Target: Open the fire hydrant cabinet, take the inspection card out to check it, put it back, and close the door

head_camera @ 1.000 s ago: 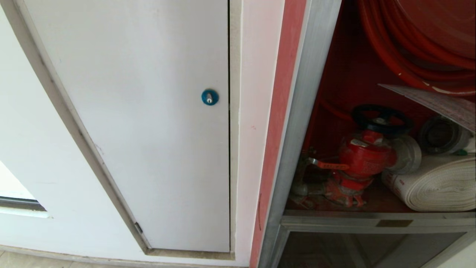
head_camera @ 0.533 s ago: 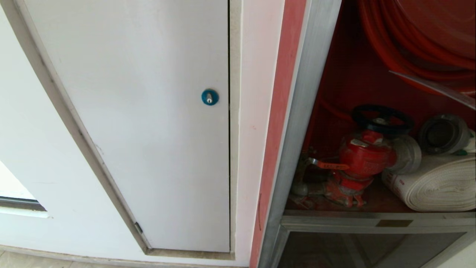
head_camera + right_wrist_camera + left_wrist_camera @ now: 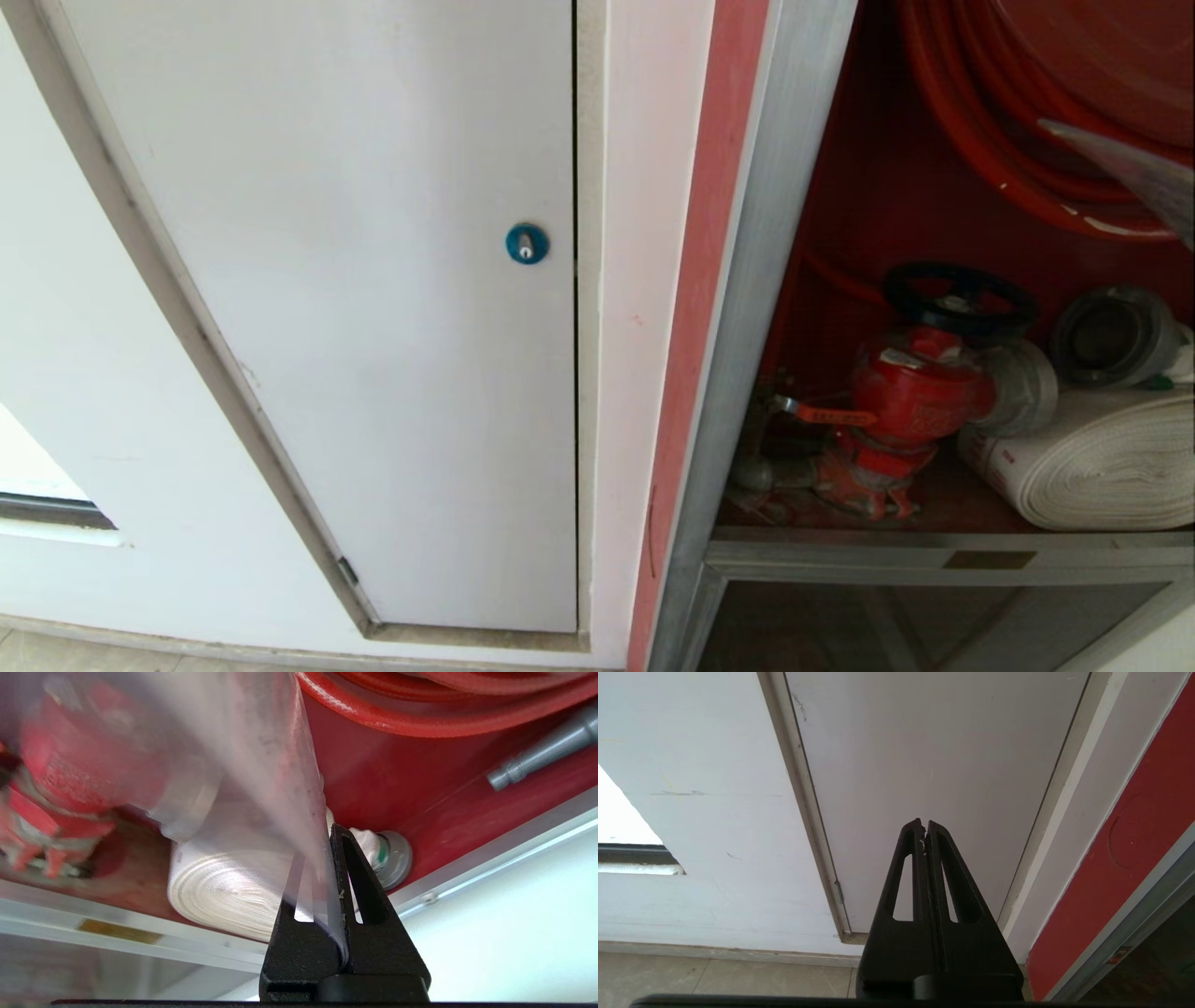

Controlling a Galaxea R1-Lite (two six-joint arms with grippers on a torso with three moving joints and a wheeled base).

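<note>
The fire hydrant cabinet [image 3: 747,327] stands open on the right of the head view, showing its red inside, the red hose reel [image 3: 1027,112], the red valve [image 3: 920,392] and the rolled white hose [image 3: 1102,462]. My right gripper [image 3: 325,833] is shut on the inspection card [image 3: 261,756], a blurred clear-sleeved sheet held in front of the hose roll [image 3: 224,891]. In the head view only a grey corner of the card [image 3: 1134,173] shows at the right edge, and the gripper itself is outside that view. The door is out of view. My left gripper [image 3: 923,823] is shut, empty and parked.
A white panel with a blue round lock [image 3: 527,244] fills the left of the head view, and the left gripper points at that panel [image 3: 934,756]. A grey nozzle [image 3: 537,758] lies inside the cabinet. A dark glass panel [image 3: 934,625] sits below the cabinet's shelf rail [image 3: 934,546].
The card has turned in the right gripper: its gridded face showed a second ago, then only its edge, and now a grey corner sits higher at the right edge of the head view.
</note>
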